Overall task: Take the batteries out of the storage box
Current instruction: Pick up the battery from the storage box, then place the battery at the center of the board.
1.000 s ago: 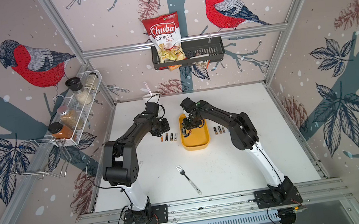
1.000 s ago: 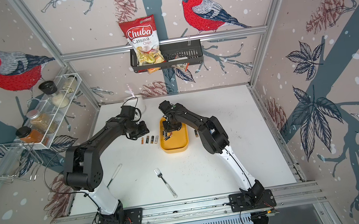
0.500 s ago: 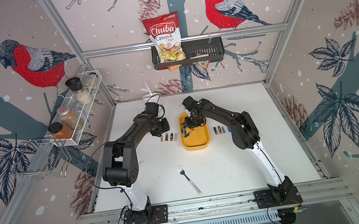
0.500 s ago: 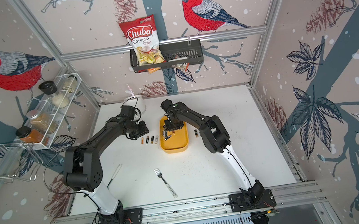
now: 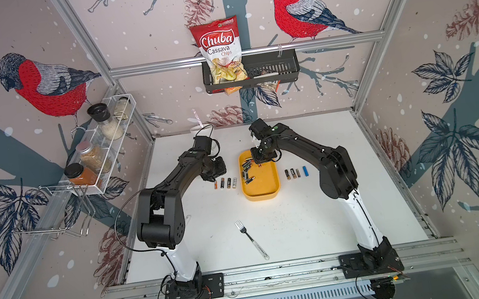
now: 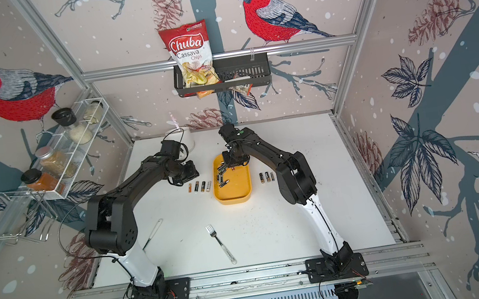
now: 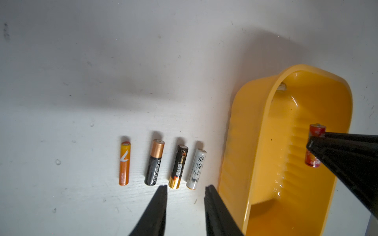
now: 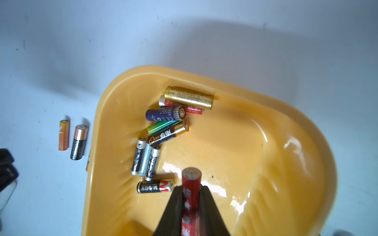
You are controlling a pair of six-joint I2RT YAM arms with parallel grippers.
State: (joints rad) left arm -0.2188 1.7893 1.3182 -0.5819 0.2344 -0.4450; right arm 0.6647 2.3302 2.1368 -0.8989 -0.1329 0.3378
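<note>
- Right wrist view: the right claw is clenched on a red battery. It grips the battery across its body, and one end pokes out past the fingertips.
- That battery is over the inside of the yellow box. I cannot tell whether it touches the box floor.
- Nine more batteries lie in the box, bunched toward one end.
- A gold battery rests against the wall with a red-and-silver one touching it.
- Next come a blue battery, a green battery and a black-and-gold one.
- Three more lie side by side, and a black battery with a red end is nearest the claw.
- Left wrist view: the left claw is released and holds nothing. Its fingertips stand apart just short of the near ends of two batteries on the counter.
- Four batteries lie there in a row beside the box, parallel and not touching.
- They are an orange battery, a black-and-copper battery, a black-and-gold battery and a white battery, the white one nearest the box.
- In a top view, the box stands between the two arms. A second row of four lies on the right arm's side, with a blue one at its outer end.
- A fork lies nearer the arm bases, well apart from the box.
</note>
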